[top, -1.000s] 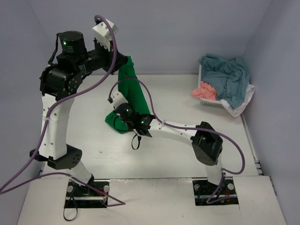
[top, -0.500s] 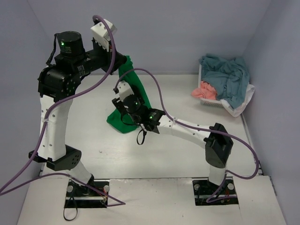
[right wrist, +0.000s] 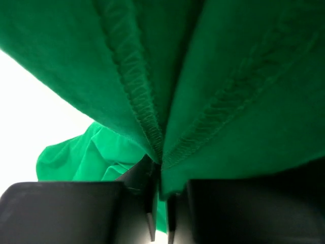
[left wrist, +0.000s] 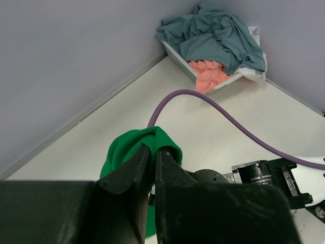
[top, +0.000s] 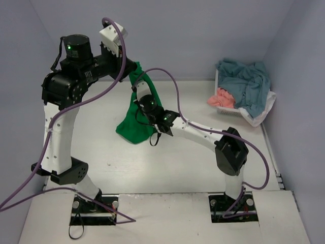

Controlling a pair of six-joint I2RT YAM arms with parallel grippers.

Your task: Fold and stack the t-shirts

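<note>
The green t-shirt (top: 133, 122) is found hanging over the table (top: 203, 101), its lower end apparently on the surface. Its top is pinched in the closed left gripper (left wrist: 152, 148), and a hemmed edge is clamped in the closed right gripper (right wrist: 158, 165). Spreading is judged to be the step in hand. Next, that edge should be drawn sideways so the cloth is opened flat.

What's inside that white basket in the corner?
A crumpled blue-grey cloth t-shirt fills the top of the white plastic basket. A salmon pink one pokes out beneath it, and white cloth hangs over the rim. Anything deeper is covered.
</note>
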